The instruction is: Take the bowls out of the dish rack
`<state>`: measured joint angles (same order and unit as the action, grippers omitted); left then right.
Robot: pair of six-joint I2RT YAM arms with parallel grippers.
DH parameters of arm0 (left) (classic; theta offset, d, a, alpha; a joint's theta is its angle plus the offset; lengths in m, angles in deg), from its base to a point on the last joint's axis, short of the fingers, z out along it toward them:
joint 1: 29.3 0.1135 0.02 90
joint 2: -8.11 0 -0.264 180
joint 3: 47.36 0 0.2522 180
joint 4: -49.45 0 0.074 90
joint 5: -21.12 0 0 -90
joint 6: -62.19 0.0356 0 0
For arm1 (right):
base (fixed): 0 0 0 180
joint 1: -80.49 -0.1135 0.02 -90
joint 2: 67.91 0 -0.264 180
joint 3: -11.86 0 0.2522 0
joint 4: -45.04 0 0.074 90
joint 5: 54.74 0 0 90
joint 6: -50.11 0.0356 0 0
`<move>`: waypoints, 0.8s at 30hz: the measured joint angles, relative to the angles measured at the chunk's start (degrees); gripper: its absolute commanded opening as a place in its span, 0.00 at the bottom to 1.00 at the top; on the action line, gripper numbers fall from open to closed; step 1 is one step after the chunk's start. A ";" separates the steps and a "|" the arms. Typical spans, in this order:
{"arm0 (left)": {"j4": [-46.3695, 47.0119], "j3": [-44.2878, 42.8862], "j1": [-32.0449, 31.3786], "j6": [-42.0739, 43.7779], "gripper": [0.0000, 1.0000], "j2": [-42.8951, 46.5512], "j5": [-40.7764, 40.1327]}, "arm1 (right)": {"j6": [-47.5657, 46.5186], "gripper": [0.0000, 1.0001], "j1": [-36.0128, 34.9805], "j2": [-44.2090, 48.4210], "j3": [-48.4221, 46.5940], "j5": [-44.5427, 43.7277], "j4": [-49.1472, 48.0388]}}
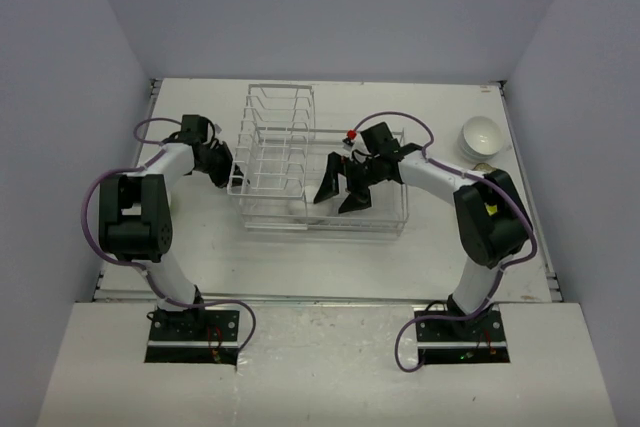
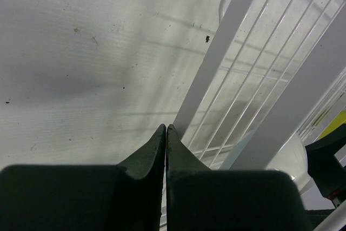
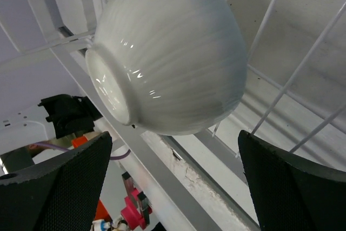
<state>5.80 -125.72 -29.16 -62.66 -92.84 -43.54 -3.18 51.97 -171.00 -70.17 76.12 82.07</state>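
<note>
Right wrist view gives you the right gripper (image 3: 174, 152) with its fingers (image 3: 54, 187) spread wide and holding nothing. Just ahead of them a white bowl (image 3: 167, 52) lies tipped on its side among the wires of the dish rack (image 1: 275, 147), its foot ring turned toward the lower left. On your left, the left gripper (image 2: 166, 132) has its fingers pressed together on nothing, tips just beside the rack's outer wire wall above the table (image 2: 81, 52). Farther back on the right, you see a stack of white bowls (image 1: 481, 137) resting on the table, well apart from the rack.
</note>
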 measured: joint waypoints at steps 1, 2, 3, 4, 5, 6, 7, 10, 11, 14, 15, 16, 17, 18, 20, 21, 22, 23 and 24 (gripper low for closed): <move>0.02 0.02 0.00 0.02 0.00 0.00 0.00 | -0.02 0.98 -0.02 -0.26 0.00 -0.48 -0.11; 0.02 0.00 0.00 0.00 0.00 0.00 0.02 | -0.04 0.98 -0.07 -0.48 0.00 -0.87 -0.28; 0.02 0.00 0.02 0.00 0.00 0.00 0.04 | -0.02 0.98 -0.09 -0.76 0.00 -1.01 -0.48; 0.02 0.00 0.02 0.00 0.00 0.00 0.04 | -0.02 0.98 -0.11 -0.98 0.00 -1.11 -0.68; 0.02 0.00 0.02 0.02 0.00 0.00 0.04 | 0.00 0.98 -0.15 -1.27 0.00 -1.14 -1.05; 0.04 0.00 0.02 0.02 0.00 -0.02 0.09 | 0.00 0.98 -0.17 -1.57 0.00 -1.14 -1.46; 0.04 0.00 0.04 0.02 0.00 -0.02 0.13 | 0.20 0.98 -0.22 -1.88 0.00 -1.07 -1.95; 0.04 0.00 0.11 0.07 0.00 -0.02 0.22 | 0.48 0.98 -0.37 -2.45 -0.04 -0.70 -3.48; 0.04 0.00 0.11 0.09 0.00 -0.02 0.24 | 0.66 0.98 -0.37 -2.58 -0.07 -0.63 -3.98; 0.04 0.02 0.11 0.20 0.00 -0.02 0.26 | 0.98 0.98 -0.44 -2.73 -0.09 -0.70 -5.20; 0.04 0.02 0.11 0.20 0.00 -0.02 0.26 | 1.14 0.98 -0.44 -2.75 -0.07 -0.76 -5.40; 0.07 0.07 0.11 0.22 0.00 -0.02 0.28 | 1.29 0.98 -0.46 -2.86 -0.09 -0.74 -5.68; 0.11 0.13 0.11 0.22 0.00 -0.02 0.28 | 1.53 0.98 -0.46 -3.10 -0.15 -0.59 -5.92; 0.13 0.20 0.11 0.24 0.00 -0.02 0.31 | 1.73 0.98 -0.46 -3.37 -0.26 -0.35 -6.16; 0.20 0.33 0.11 0.26 0.00 -0.02 0.33 | 2.14 0.98 -0.48 -3.69 -0.42 -0.07 -6.82; 0.20 0.37 0.11 0.31 0.00 -0.02 0.33 | 2.27 0.98 -0.48 -3.78 -0.44 0.02 -7.02; 0.22 0.42 0.11 0.46 0.00 -0.02 0.35 | 2.36 0.98 -0.48 -3.80 -0.48 0.04 -7.23; 0.22 0.46 0.11 0.55 0.00 -0.02 0.37 | 2.40 0.98 -0.48 -3.85 -0.50 0.04 -7.43; 0.22 0.46 0.11 0.61 0.00 -0.02 0.39 | 2.49 0.98 -0.48 -3.87 -0.59 0.04 -7.52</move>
<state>6.01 -125.26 -29.05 -62.05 -92.86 -43.14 -0.69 51.49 -174.87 -70.76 76.16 74.55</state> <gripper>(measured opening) 0.002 0.982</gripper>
